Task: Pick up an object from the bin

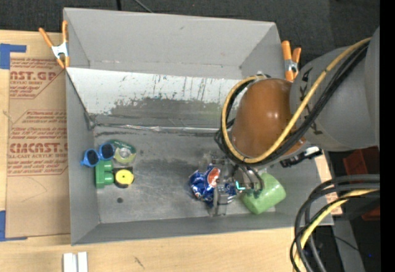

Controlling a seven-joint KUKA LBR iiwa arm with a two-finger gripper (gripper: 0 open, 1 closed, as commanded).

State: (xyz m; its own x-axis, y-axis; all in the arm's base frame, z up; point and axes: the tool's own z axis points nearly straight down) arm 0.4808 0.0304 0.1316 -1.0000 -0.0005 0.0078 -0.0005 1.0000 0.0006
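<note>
My gripper (227, 193) is low in the bin's front right part, under the orange dome. Its fingers stand right beside a crumpled blue, white and red wrapper (202, 182), touching its right side. A light green sponge-like block (264, 195) lies just to the right of the fingers. I cannot tell whether anything sits between the fingers.
At the bin's front left lies a small cluster: a pair of blue-rimmed sunglasses (92, 156), a clear tape roll (124, 153), a green block (103, 174) and a yellow round piece (124, 178). The arm and its cables cover the bin's right side.
</note>
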